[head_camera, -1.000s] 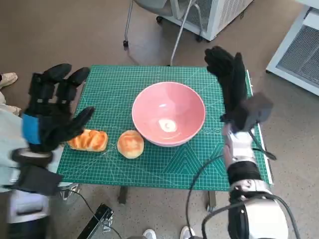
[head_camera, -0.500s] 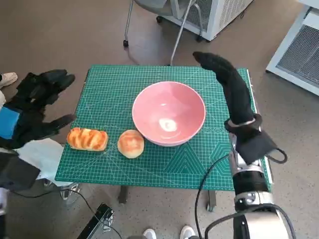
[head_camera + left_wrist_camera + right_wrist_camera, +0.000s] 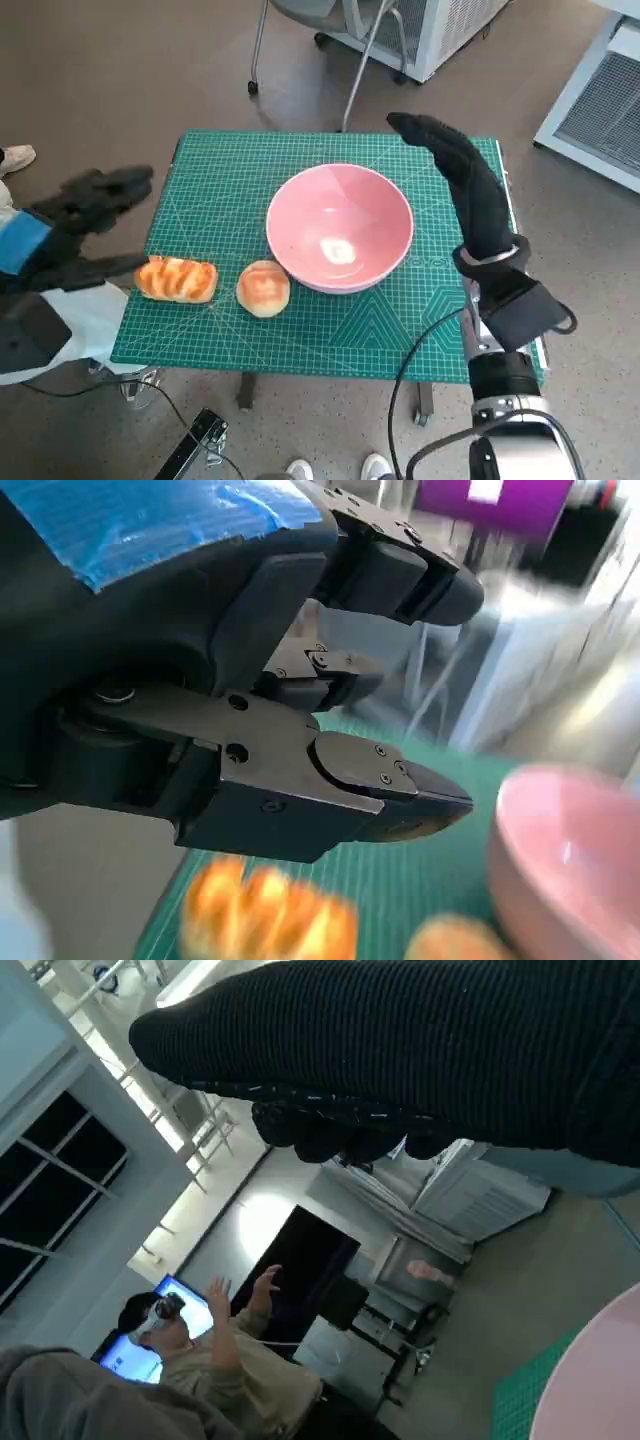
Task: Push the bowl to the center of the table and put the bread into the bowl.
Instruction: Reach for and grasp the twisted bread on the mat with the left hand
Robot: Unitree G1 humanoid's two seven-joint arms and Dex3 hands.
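Robot hand, left (image 3: 70,225): fingers apart, empty.

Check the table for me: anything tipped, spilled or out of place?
Nothing stands out. The pink bowl sits upright on the green mat, with the long bread and the round bun lying beside it, whole.

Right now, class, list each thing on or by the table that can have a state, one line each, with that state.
bowl: upright on the mat, no bread inside.
long bread: on the mat, outside the bowl.
round bread: beside the bowl's rim, not held.
left hand: open, holds nothing.
right hand: fingers extended past the bowl, holds nothing.
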